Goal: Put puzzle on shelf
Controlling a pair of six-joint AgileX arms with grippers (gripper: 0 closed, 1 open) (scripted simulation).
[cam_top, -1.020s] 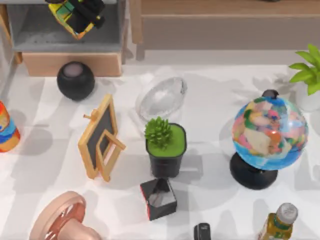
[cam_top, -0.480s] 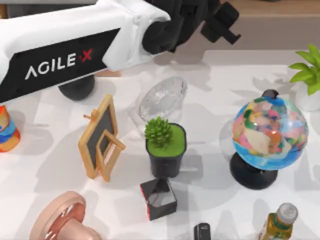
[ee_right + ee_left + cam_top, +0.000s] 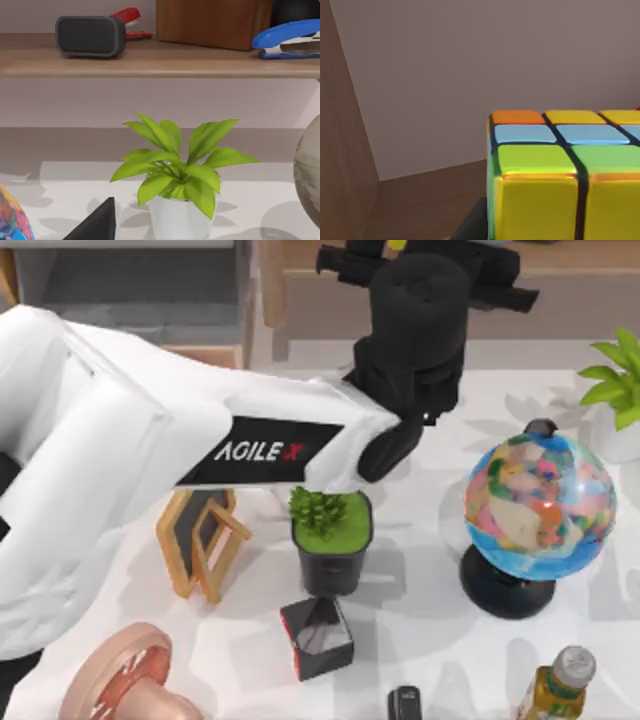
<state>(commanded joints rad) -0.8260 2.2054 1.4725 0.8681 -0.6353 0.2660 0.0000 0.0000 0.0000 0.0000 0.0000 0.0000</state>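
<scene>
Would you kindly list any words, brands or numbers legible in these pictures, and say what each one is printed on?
"AGILE X": white letters, the X in red, on the black panel of the left arm, which reaches across the table toward the shelf.
The bottle at the table's front right has a label too blurred to read.
No other text shows.

Left arm (image 3: 200, 460) hides top of chalkboard (image 3: 205, 535).

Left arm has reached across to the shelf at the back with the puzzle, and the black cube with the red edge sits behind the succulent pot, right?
Not quite. In the top view the black cube sits in front of the succulent pot, toward the near edge, not behind it. The left gripper is at the shelf, with the puzzle in its wrist view.
</scene>
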